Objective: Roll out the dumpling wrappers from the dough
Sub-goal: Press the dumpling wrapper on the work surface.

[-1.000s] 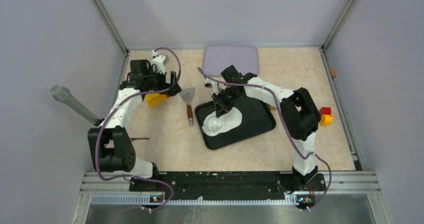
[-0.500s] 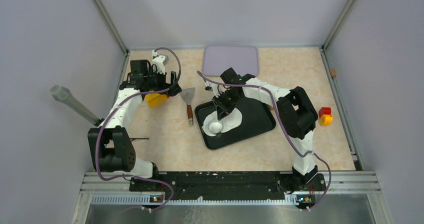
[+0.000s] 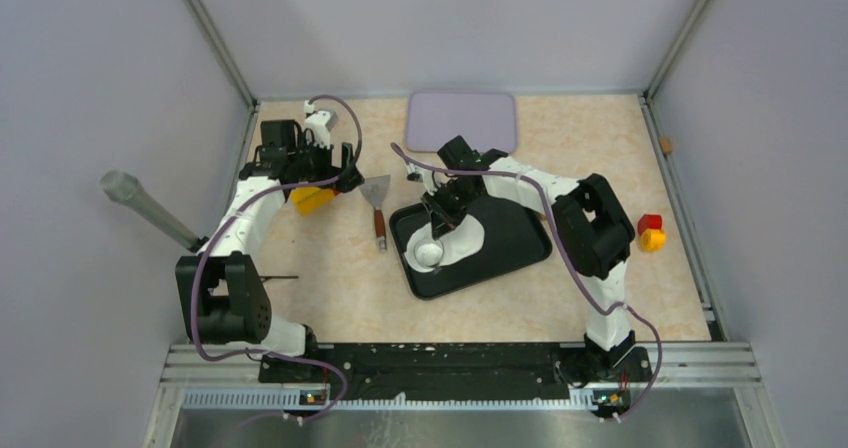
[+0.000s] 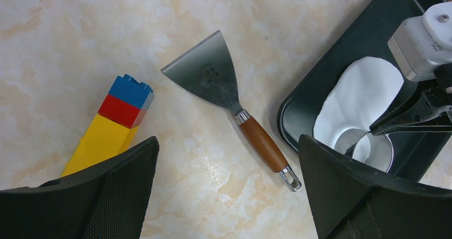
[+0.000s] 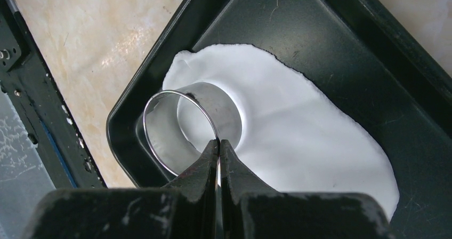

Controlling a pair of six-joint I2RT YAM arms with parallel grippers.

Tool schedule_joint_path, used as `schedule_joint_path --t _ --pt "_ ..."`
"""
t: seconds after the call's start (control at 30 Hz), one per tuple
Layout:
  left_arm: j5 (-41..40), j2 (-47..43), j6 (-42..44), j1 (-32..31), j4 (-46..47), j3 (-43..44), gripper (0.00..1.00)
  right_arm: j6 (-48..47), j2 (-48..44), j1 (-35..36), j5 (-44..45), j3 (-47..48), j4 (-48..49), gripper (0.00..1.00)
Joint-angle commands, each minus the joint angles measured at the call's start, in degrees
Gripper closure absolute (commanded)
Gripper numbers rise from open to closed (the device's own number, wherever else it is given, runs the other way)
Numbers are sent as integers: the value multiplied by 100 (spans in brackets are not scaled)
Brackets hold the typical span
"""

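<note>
As the right end effector (image 5: 218, 143) pinches the ring (image 5: 223, 106), left end effector (image 4: 229, 191) spread, press flat into the dough (image 5: 298, 116).

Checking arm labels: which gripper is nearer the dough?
Right. The right gripper, pinching a metal ring, is at the dough; the left gripper hangs open off the tray, above the scraper.

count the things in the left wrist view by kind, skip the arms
toy brick stack: 1
scraper: 1
black tray: 1
dough sheet: 1
metal ring cutter: 1
total: 5
</note>
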Motion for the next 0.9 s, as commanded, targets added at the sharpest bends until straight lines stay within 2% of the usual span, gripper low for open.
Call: schedule_joint_path --t 0.0,0.43,0.67,0.77,0.87 --pt "111 -25 -26 11 202 -46 1 36 -132 92 -2 212 223 100" --pt "153 -12 -26 14 192 -36 1 -51 -74 92 156 285 210 99" --pt "188 -8 -35 11 193 -38 1 -101 -300 92 150 318 224 70" --pt "211 -37 -29 12 185 -21 1 -139 -477 92 329 358 183 63" --pt "348 -141 25 -24 82 84 1 -205 -848 -29 468 383 112 62"
